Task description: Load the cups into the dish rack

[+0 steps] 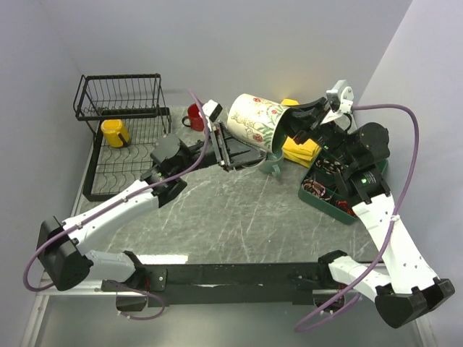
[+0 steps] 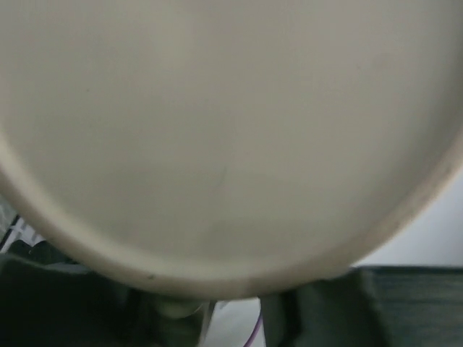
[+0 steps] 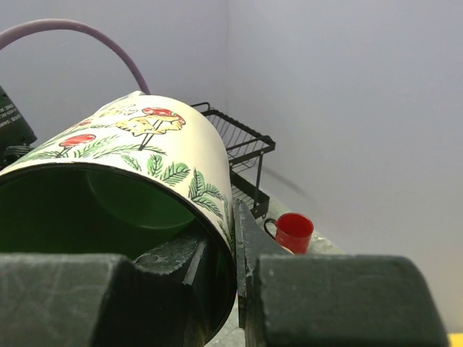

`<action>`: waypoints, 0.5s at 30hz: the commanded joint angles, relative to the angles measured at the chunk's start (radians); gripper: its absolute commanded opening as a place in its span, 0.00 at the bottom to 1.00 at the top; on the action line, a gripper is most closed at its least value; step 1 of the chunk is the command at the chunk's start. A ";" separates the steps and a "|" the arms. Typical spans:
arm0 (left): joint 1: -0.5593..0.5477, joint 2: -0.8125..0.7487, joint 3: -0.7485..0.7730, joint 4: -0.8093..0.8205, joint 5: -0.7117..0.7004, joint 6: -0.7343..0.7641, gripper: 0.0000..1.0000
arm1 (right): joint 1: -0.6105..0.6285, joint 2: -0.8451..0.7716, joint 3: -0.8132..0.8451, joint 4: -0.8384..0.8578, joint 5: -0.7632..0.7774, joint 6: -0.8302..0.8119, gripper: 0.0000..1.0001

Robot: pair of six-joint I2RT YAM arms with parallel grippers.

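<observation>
I held the mug [image 1: 253, 119] sideways, right tool [image 3: 226, 249] clamped on its rim, base offered to my left tool [image 1: 224, 148], its grip unclear, apparently bound for the rack [image 1: 116, 108].

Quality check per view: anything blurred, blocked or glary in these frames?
Top external: sharp, evenly lit, soft shadows, no glare; the pattern on the mug is legible. Left wrist: filled by the mug's pale base, too close and fully out of focus. Right wrist: mug print, red mug and rack are sharp; the near fingers are blurred.
</observation>
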 commanded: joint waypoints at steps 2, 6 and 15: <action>-0.006 0.005 0.079 0.028 0.027 0.037 0.35 | 0.010 -0.043 -0.007 0.103 -0.024 -0.043 0.00; -0.005 -0.010 0.067 0.060 0.024 0.054 0.14 | 0.010 -0.051 -0.024 0.106 -0.046 -0.035 0.00; 0.040 -0.099 -0.011 0.093 -0.013 0.063 0.01 | 0.010 -0.063 -0.061 0.093 -0.067 -0.038 0.63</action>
